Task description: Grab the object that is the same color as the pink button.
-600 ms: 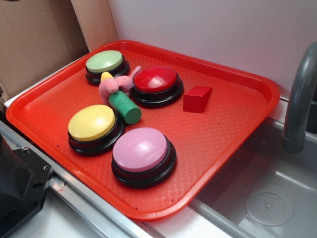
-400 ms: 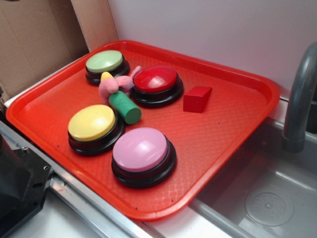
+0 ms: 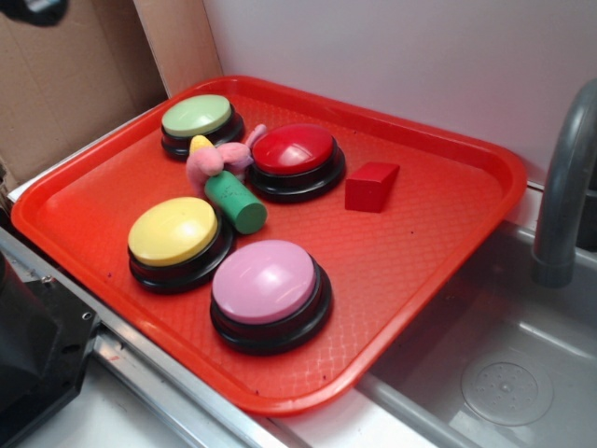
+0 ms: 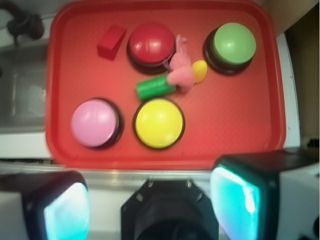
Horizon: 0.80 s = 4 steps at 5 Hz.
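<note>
We see a shallow red plastic tray with a raised, rounded rim, and we place everything else against it. Its right half is mostly bare waffled floor, with only a small red block standing there; the strip along its left rim is bare too. Beyond its right rim lie a grey metal sink and a grey faucet; brown cardboard stands past its far left corner.

In the wrist view, the gripper hangs above the tray's near rim, well apart from everything on it. Its two pale fingers stand wide apart with nothing between them.

The small fuzzy pink plush toy lies in the tray's far left part, between the green-domed button and the red-domed button. It has a yellow cone tip and thin pink limbs, one resting against the red button. A green cylinder lies touching it on the near side.

The large pale pink domed button on a black base sits near the tray's front rim, just beside the yellow-domed button.
</note>
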Each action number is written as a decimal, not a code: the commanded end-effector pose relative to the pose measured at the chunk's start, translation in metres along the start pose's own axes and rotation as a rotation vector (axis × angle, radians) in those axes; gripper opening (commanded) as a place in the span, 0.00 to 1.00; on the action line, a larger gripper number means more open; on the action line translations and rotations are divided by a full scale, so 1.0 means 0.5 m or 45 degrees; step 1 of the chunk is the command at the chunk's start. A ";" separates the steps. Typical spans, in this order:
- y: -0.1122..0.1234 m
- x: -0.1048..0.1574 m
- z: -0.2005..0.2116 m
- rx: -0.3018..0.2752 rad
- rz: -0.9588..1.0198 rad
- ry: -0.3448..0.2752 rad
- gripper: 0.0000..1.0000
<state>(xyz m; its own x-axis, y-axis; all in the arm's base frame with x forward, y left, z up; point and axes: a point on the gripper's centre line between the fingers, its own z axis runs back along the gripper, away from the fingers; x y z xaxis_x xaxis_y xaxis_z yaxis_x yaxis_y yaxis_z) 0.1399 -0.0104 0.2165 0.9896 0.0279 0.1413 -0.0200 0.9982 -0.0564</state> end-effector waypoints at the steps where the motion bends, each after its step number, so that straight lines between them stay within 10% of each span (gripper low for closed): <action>1: 0.048 0.089 -0.121 0.059 0.184 -0.192 1.00; 4: 0.087 0.162 -0.287 0.116 0.309 -0.231 1.00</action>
<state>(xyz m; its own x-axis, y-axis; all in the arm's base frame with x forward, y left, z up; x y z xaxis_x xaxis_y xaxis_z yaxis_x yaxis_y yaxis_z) 0.2354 0.0208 0.0752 0.9260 0.2515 0.2815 -0.2573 0.9662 -0.0169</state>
